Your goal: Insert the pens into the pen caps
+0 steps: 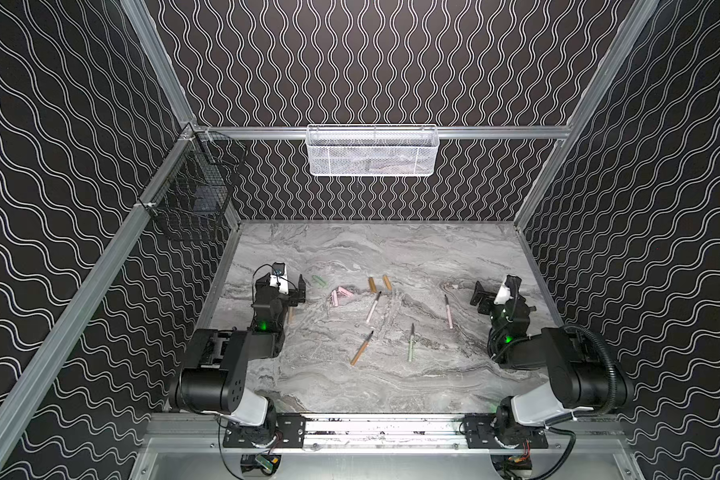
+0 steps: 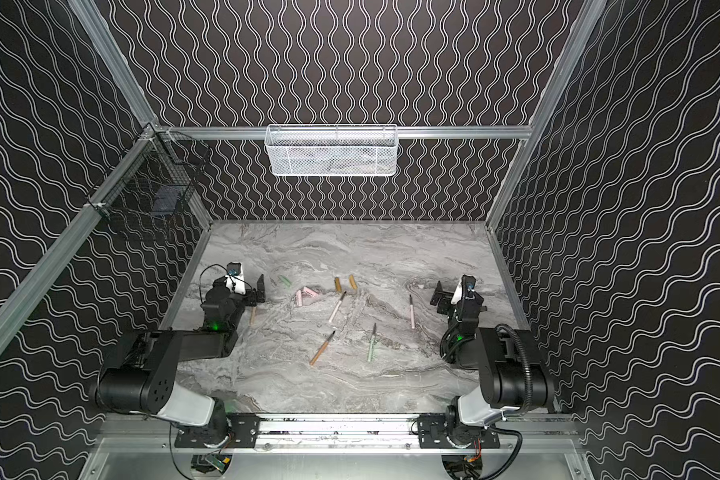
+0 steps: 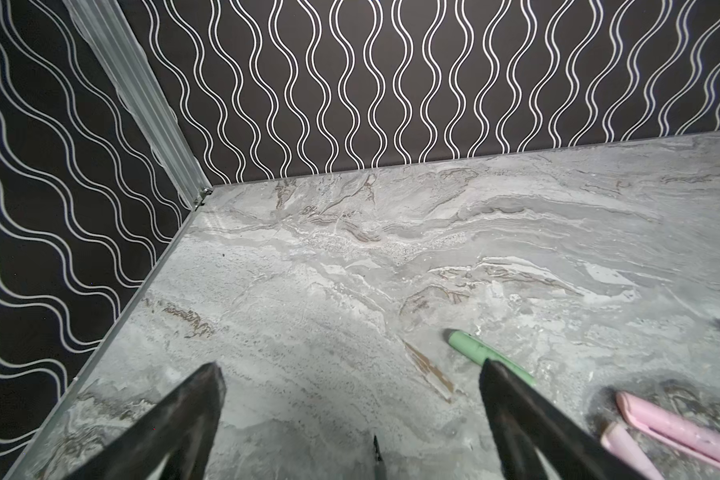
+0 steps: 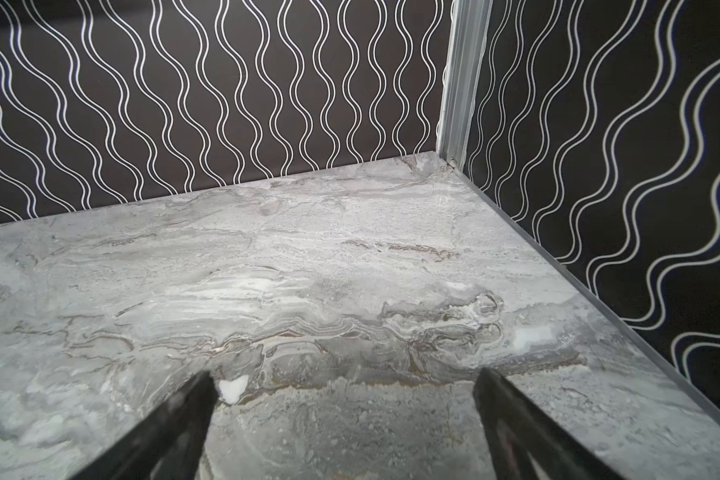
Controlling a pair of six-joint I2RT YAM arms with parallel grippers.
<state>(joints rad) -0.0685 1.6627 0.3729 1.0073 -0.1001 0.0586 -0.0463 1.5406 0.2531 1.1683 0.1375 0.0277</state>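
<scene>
Matt marble-look table (image 1: 391, 257), white wire-mesh basket (image 1: 371, 160), aluminium rail (image 1: 495, 132)

The left arm (image 1: 225, 365) and right arm (image 1: 574, 370) are matte black, each with a pale grey shell (image 1: 250, 409) above a black screwed base plate (image 1: 290, 428). Small green lights (image 1: 261, 326) glow mid-arm; white camera housings (image 1: 278, 283) cap the wrists. A ribbed black hose (image 1: 607, 360) follows the right arm. Black fingers (image 3: 184, 415) taper.

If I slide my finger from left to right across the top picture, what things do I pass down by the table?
left gripper → green cap → pink caps → tan-orange caps → green pen → far-right pink pen → right gripper
</scene>
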